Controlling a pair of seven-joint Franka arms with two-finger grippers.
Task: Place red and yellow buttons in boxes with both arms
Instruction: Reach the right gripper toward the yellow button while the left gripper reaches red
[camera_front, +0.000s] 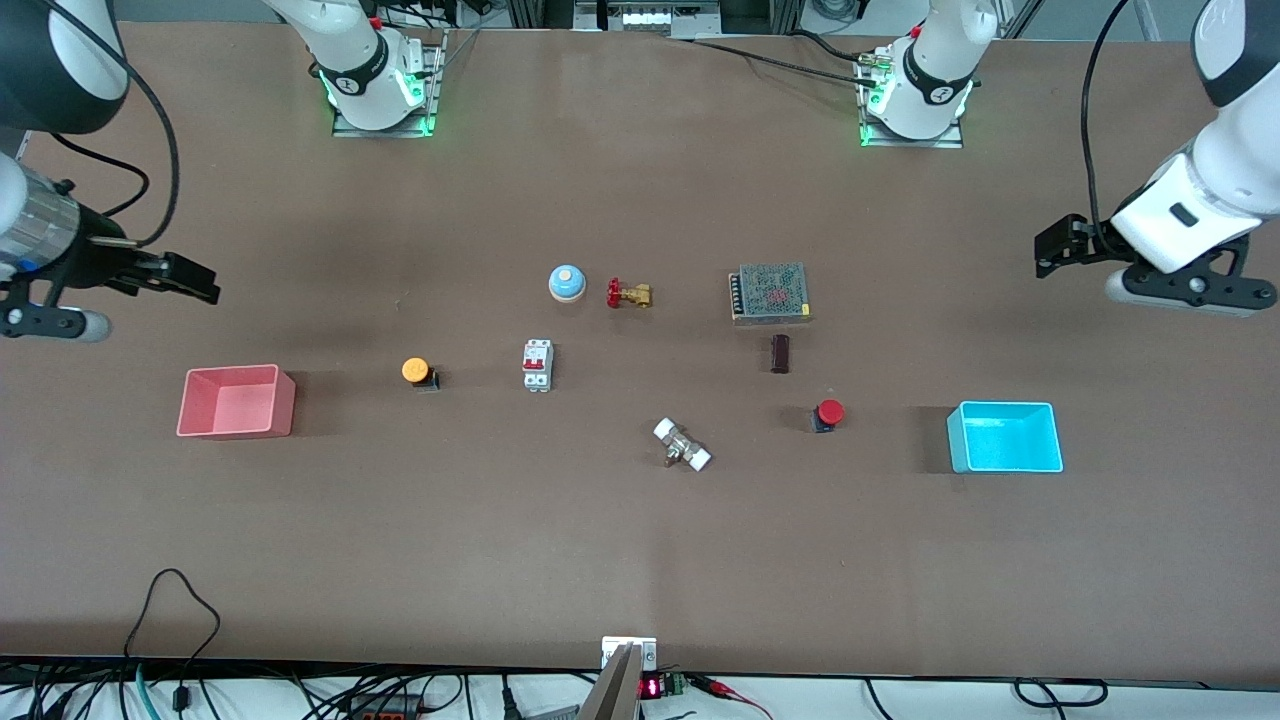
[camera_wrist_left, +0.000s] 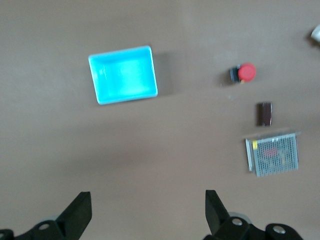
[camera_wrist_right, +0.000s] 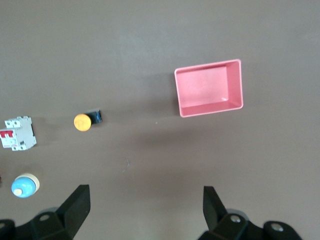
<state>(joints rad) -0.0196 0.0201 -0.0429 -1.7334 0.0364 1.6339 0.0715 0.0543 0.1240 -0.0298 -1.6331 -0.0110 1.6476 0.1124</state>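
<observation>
The red button (camera_front: 829, 412) stands on the table beside the cyan box (camera_front: 1005, 437), toward the left arm's end. The orange-yellow button (camera_front: 416, 371) stands beside the pink box (camera_front: 236, 402), toward the right arm's end. Both boxes are empty. My left gripper (camera_front: 1047, 256) is open and empty, up over bare table close to the cyan box (camera_wrist_left: 123, 74); its wrist view also shows the red button (camera_wrist_left: 246, 72). My right gripper (camera_front: 205, 283) is open and empty, up over bare table close to the pink box (camera_wrist_right: 209, 87); its wrist view also shows the yellow button (camera_wrist_right: 82, 122).
Mid-table stand a blue dome bell (camera_front: 566, 283), a brass valve with a red handle (camera_front: 629, 294), a white circuit breaker (camera_front: 537, 365), a mesh power supply (camera_front: 769, 293), a dark brown block (camera_front: 780, 353) and a white-ended fitting (camera_front: 682, 445).
</observation>
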